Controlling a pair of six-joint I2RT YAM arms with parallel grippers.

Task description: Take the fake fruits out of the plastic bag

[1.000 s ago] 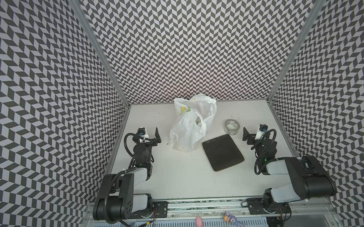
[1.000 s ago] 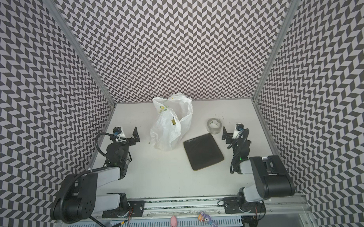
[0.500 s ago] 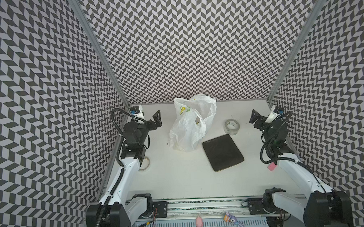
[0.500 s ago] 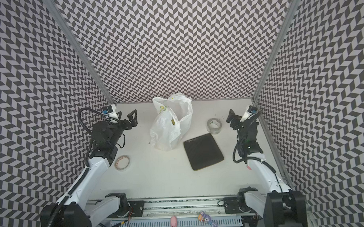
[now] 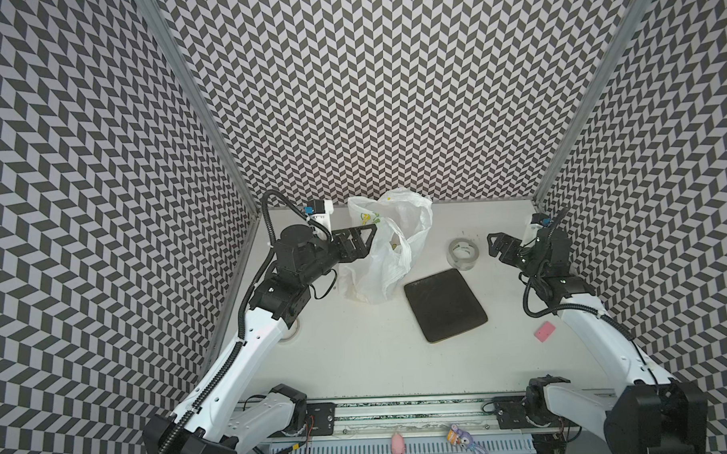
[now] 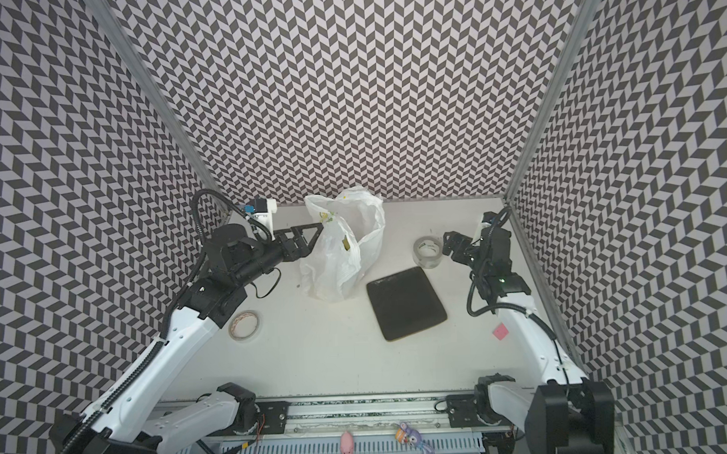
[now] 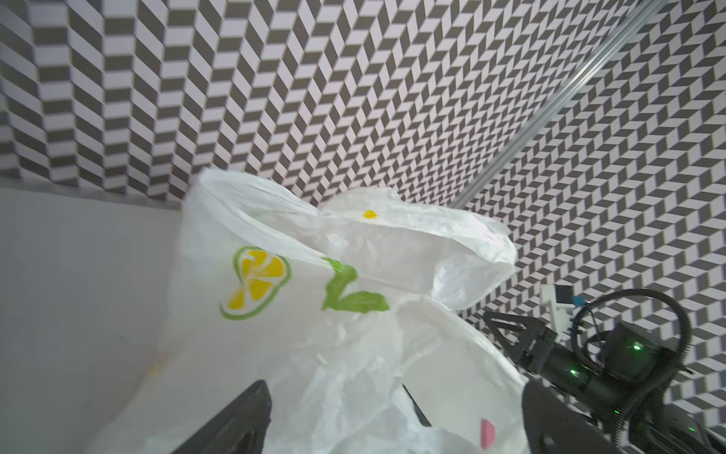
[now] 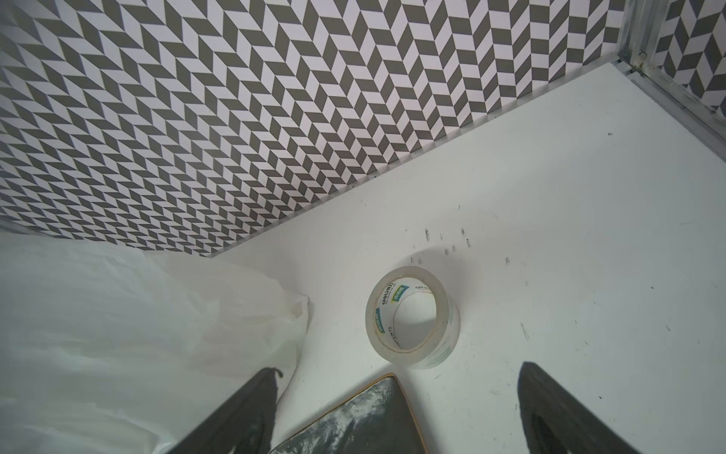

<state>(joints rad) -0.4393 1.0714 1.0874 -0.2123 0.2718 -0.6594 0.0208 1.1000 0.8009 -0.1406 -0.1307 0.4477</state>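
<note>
The left gripper (image 5: 364, 233) is spread wide and holds nothing. Its tips are at the upper left side of the bag (image 5: 379, 256), and in the left wrist view the film bulges between the fingers (image 7: 251, 420), though I cannot tell whether it touches them. The bag stands slumped at the far middle of the table (image 5: 358, 361) with its mouth gaping upward. No fruits show clearly, so they are presumably inside it; a yellow speck in the mouth could be fruit or print. On the right, the right gripper (image 5: 495, 246) is also spread wide and empty. It hangs just right of a tape roll (image 5: 462, 253), with a dark tray (image 5: 445, 304) nearer, between it and the bag. The main risk is the thin film. If the left gripper pinches both layers, the mouth would be sealed, and pulling one handle could drag or tip the whole bag, sending the round fruits rolling across the table. The right gripper must cross to reach the mouth and could knock the tape roll. Loose folds could hide a fruit from it.
</note>
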